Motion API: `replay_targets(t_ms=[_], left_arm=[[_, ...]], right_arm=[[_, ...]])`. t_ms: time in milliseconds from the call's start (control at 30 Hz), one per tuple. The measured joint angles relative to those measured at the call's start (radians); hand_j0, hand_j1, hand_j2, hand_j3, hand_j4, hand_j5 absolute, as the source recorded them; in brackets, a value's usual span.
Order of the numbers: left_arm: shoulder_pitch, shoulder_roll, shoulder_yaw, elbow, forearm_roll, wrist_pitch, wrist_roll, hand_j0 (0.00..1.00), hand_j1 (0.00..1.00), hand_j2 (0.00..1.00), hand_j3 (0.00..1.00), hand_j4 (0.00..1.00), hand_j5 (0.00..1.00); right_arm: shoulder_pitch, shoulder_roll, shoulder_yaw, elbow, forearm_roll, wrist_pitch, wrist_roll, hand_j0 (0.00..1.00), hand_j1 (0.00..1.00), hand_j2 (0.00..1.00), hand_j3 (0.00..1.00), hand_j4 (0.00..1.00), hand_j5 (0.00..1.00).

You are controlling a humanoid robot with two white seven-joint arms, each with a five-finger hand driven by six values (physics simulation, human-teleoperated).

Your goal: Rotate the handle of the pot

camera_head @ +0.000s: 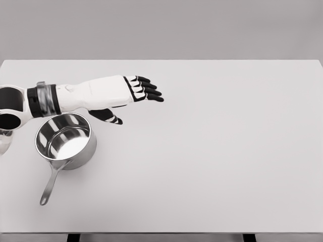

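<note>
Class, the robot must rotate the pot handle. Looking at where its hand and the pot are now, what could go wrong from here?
1. The left robot hand is open beyond the pot, while the handle points toward the table's near edge. Reaching back, the forearm might knock the rim.
2. The thin handle could slip from the fingers.
3. The pot may slide toward the near edge of the table rather than turn.

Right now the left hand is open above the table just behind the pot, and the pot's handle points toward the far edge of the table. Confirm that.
Not quite. The head view shows the pot's handle pointing toward the near edge of the table, down and slightly left. The rest holds: the left hand is open above the table just behind the pot.
</note>
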Motion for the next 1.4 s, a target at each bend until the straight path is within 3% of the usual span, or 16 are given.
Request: replay_targets(t_ms=[567, 700, 800, 933, 1133, 1400], left_arm=[[0.029, 0.046, -0.023, -0.072, 0.008, -0.033, 0.000, 1.00, 1.00, 1.00, 1.00, 1.00, 1.00], [0.021, 0.157, -0.056, -0.073, 0.168, -0.033, 0.000, 1.00, 1.00, 1.00, 1.00, 1.00, 1.00], [0.018, 0.251, -0.066, -0.074, 0.224, -0.033, 0.000, 1.00, 1.00, 1.00, 1.00, 1.00, 1.00], [0.029, 0.324, -0.072, -0.074, 0.248, -0.034, 0.000, 1.00, 1.00, 1.00, 1.00, 1.00, 1.00], [0.044, 0.364, -0.075, -0.075, 0.257, -0.033, 0.000, 1.00, 1.00, 1.00, 1.00, 1.00, 1.00], [0.071, 0.472, -0.076, -0.076, 0.258, -0.033, 0.064, 1.00, 1.00, 1.00, 1.00, 1.00, 1.00]], right_arm=[[0.017, 0.000, -0.002, 0.010, -0.005, 0.007, 0.000, 1.00, 1.00, 1.00, 1.00, 1.00, 1.00], [0.017, 0.000, -0.002, 0.010, -0.005, 0.007, 0.000, 1.00, 1.00, 1.00, 1.00, 1.00, 1.00], [0.017, 0.000, -0.002, 0.010, -0.005, 0.007, 0.000, 1.00, 1.00, 1.00, 1.00, 1.00, 1.00], [0.017, 0.000, -0.002, 0.010, -0.005, 0.007, 0.000, 1.00, 1.00, 1.00, 1.00, 1.00, 1.00], [0.017, 0.000, -0.002, 0.010, -0.005, 0.007, 0.000, 1.00, 1.00, 1.00, 1.00, 1.00, 1.00], [0.017, 0.000, -0.002, 0.010, -0.005, 0.007, 0.000, 1.00, 1.00, 1.00, 1.00, 1.00, 1.00]])
